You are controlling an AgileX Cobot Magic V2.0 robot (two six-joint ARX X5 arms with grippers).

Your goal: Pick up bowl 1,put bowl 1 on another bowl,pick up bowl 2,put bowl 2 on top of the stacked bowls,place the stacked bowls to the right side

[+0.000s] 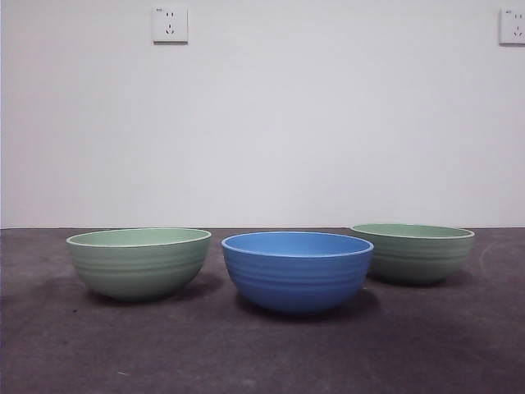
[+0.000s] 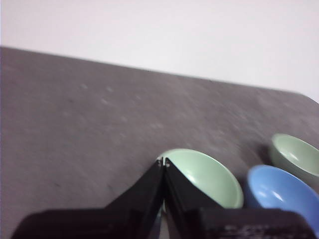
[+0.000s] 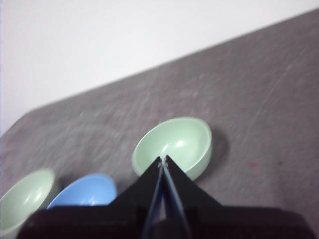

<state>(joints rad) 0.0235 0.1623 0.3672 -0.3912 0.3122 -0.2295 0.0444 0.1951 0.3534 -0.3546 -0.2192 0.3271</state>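
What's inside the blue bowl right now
Nothing shows inside the blue bowl: the left wrist view sees bare blue interior, though its lower part is cut off by the left gripper. The front view only shows its outside.

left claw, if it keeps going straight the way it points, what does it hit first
Probably the pale green bowl nearest it: the shut left claw points at that bowl's near rim, though depth is unclear.
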